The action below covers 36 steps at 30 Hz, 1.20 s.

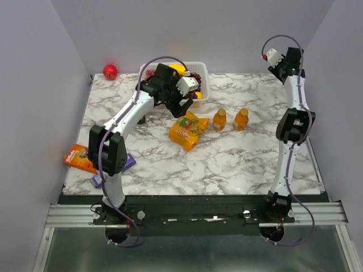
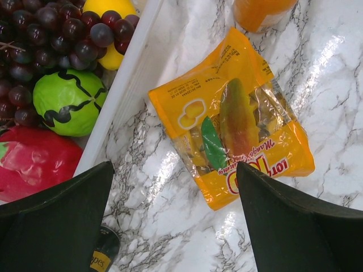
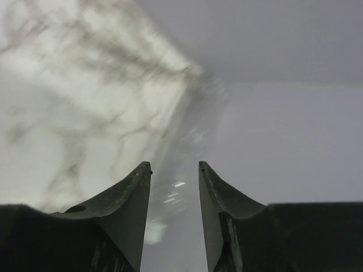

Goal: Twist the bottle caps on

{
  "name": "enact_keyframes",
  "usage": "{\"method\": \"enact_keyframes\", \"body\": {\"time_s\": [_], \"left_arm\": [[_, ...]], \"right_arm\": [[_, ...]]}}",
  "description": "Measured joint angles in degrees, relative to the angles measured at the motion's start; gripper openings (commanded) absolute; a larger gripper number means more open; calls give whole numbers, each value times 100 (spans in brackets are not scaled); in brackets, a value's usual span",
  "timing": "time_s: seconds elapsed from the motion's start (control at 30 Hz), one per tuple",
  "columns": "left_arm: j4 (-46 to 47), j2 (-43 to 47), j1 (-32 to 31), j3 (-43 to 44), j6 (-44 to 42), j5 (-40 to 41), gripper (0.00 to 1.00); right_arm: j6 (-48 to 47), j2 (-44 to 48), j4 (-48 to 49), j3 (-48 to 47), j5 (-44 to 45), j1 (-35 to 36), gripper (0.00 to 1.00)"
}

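Two small orange bottles (image 1: 219, 119) (image 1: 241, 119) stand upright side by side mid-table; their tops look orange, and no loose bottle caps show. One orange bottle (image 2: 264, 11) sits at the top edge of the left wrist view. My left gripper (image 1: 182, 107) (image 2: 174, 170) hangs wide open over bare marble between the basket and a snack bag, holding nothing. My right arm (image 1: 295, 107) is raised at the far right. Its gripper (image 3: 174, 165) has its fingers apart, with a blurred clear shape (image 3: 190, 124) between and beyond the tips; I cannot tell whether it touches them.
A yellow-orange snack bag (image 1: 188, 130) (image 2: 232, 124) lies left of the bottles. The white basket (image 1: 202, 79) (image 2: 133, 79) holds grapes, a green ball and other fruit. A dark can (image 2: 102, 252) stands by the basket. A red apple (image 1: 110, 71) sits back left, an orange packet (image 1: 79, 157) front left.
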State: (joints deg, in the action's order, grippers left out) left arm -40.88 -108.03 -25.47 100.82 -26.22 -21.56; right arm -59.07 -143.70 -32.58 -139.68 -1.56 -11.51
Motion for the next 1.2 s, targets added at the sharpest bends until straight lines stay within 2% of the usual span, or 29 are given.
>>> {"method": "enact_keyframes", "body": {"time_s": [0.07, 0.17, 0.23, 0.5, 0.8, 1.2], "left_arm": [[0, 0, -7, 0, 15, 0, 99], [0, 0, -15, 0, 28, 0, 99], [-2, 0, -17, 0, 35, 0, 99], [2, 0, -26, 0, 59, 0, 99], [0, 0, -55, 0, 81, 0, 99], [-22, -35, -157, 13, 85, 2, 99]], "right_arm": [[-87, -492, 455, -695, 192, 57, 69], [-308, -474, 1145, -70, 428, 140, 70], [-393, -474, 1215, 249, 560, 142, 69], [-116, -518, 656, 376, 1143, 7, 61], [573, -492, 144, 422, 1464, -293, 63], [588, -634, -101, 315, 1703, -699, 62]]}}
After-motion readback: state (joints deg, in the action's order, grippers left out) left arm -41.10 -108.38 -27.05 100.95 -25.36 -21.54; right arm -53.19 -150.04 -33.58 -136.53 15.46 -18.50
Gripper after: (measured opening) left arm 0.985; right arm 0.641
